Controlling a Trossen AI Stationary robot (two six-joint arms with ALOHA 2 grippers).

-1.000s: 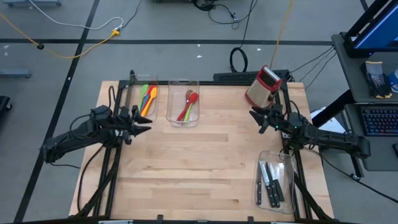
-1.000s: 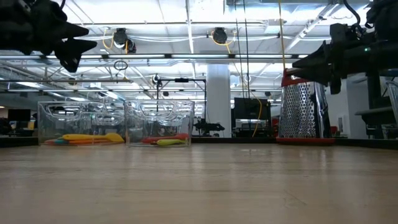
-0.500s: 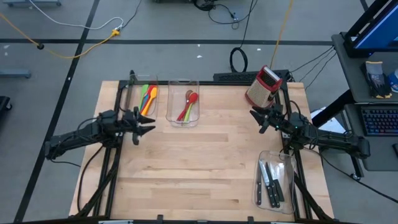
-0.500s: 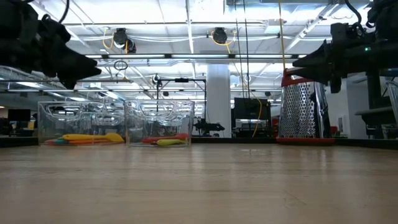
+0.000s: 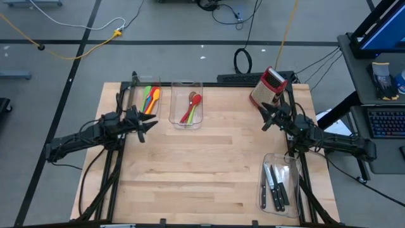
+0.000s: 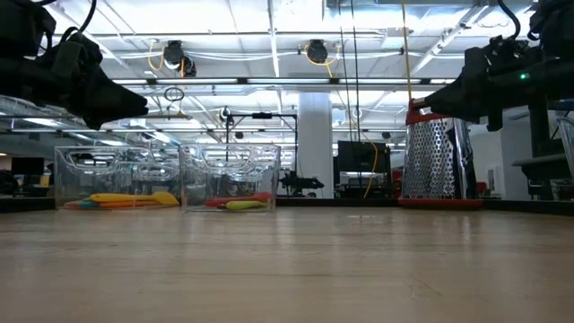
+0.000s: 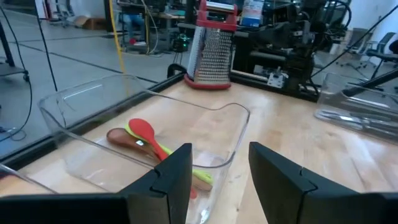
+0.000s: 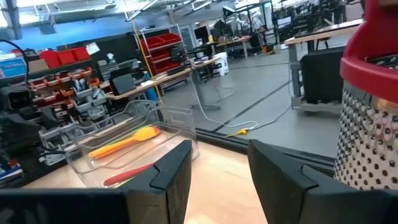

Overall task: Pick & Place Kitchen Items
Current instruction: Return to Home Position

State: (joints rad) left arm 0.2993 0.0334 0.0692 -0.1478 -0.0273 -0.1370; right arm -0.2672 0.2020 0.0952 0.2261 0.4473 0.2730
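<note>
Pale wooden boards form the table (image 5: 209, 171), with grey floor and loose cables around it; taking the far edge in the view from above as twelve o'clock, three clear bins stand on it. The left bin (image 5: 155, 82) sits at about eleven o'clock and holds a bundle of utensils (image 5: 150, 100), green, yellow and orange; the middle bin (image 5: 177, 95) stands just beside it, nearer twelve, and holds a red spoon (image 5: 193, 102), a wooden spoon (image 7: 121, 137) and a green piece lying under the red one. The knife bin (image 5: 288, 163) lies at about four o'clock by the right edge; the black-handled knives (image 5: 276, 185) lie in it side by side. A red-topped metal grater (image 5: 266, 88) stands upright at about one o'clock, near the far right corner.

The left gripper (image 5: 149, 126) hangs at about ten o'clock, near the left bin's close end, pointing toward the middle of the table; its fingers (image 7: 168, 180) are spread, with nothing between them. The right gripper (image 5: 263, 116) hangs at about two o'clock, just in front of the grater and pointing toward the bins; its fingers (image 8: 280, 174) are likewise spread and empty. From table height, both grippers are well above the boards and touch nothing.
</note>
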